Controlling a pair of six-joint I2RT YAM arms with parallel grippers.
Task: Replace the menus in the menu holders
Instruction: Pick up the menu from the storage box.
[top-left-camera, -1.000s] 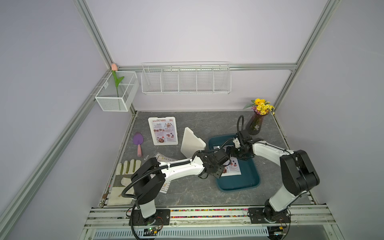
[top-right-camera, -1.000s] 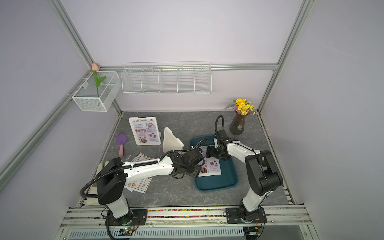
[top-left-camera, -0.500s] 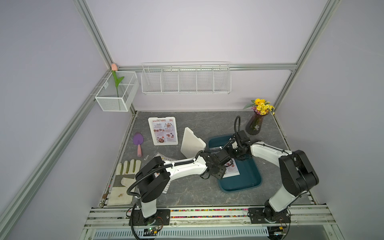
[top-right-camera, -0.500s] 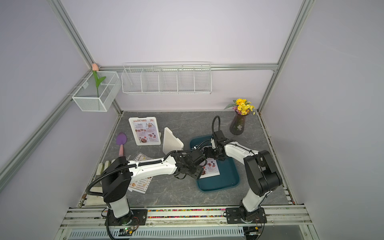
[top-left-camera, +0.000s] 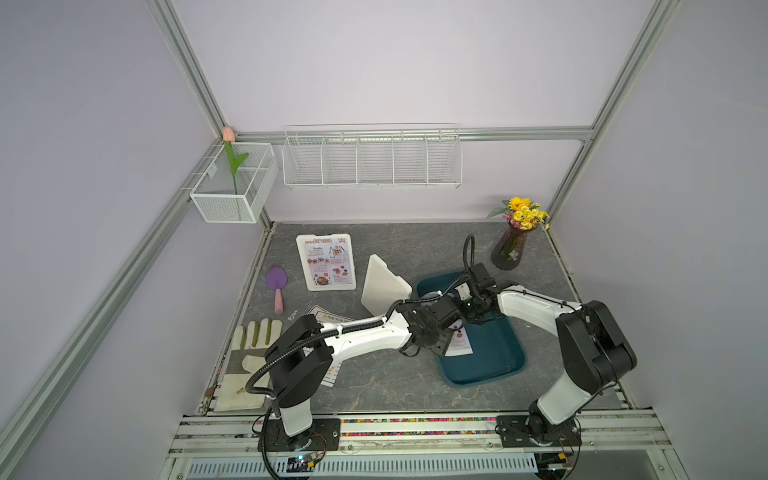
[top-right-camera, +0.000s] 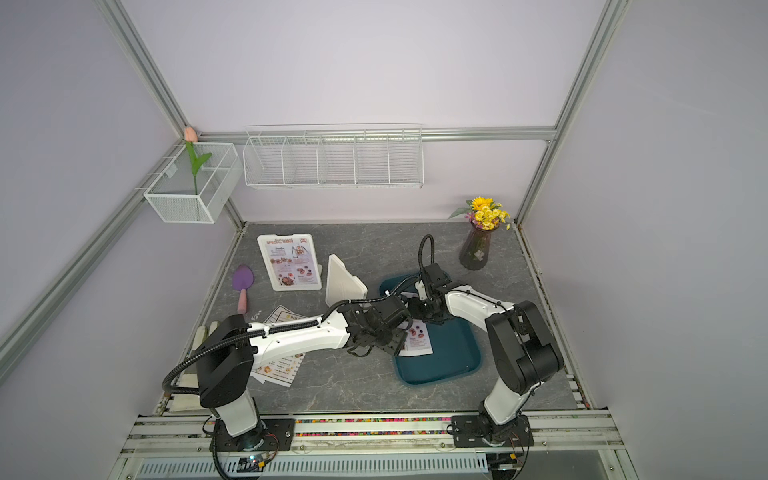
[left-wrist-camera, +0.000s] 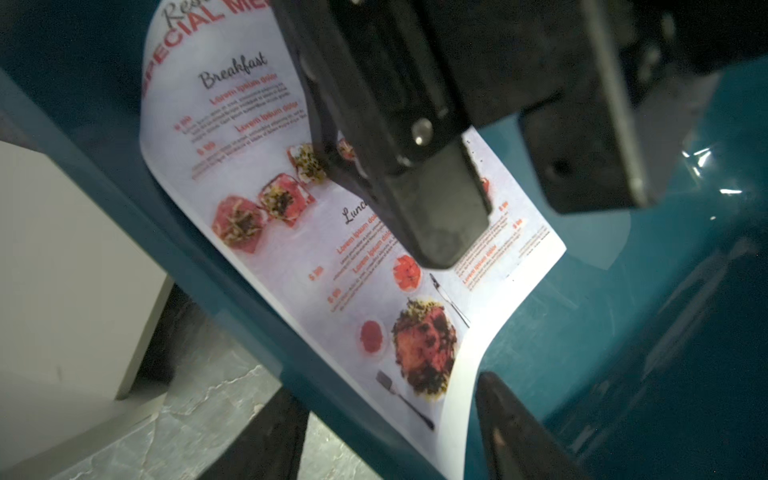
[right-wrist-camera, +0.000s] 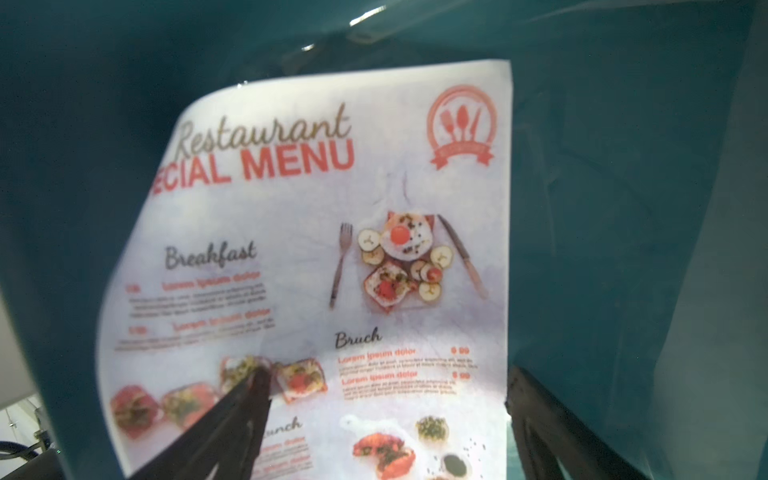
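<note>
One curled menu (right-wrist-camera: 415, 187) in tray (right-wrist-camera: 623, 208) | left gripper (left-wrist-camera: 386, 390) spread, right gripper (right-wrist-camera: 386, 374) wide | risk: creasing if pinched against the rim.

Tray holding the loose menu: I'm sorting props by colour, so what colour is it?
The tray is plain dark teal, shown best in a top view.

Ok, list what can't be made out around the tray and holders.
- SPECIAL MENU sheet: both top views, mostly covered by the left arm and right arm.
- Its heading: left wrist view, cut by the picture's edge and right jaws.
- DIM SUM INN sheets: top views, under the left arm.
- Turned-over menu holder: top views, back faces the camera, contents hidden.
</note>
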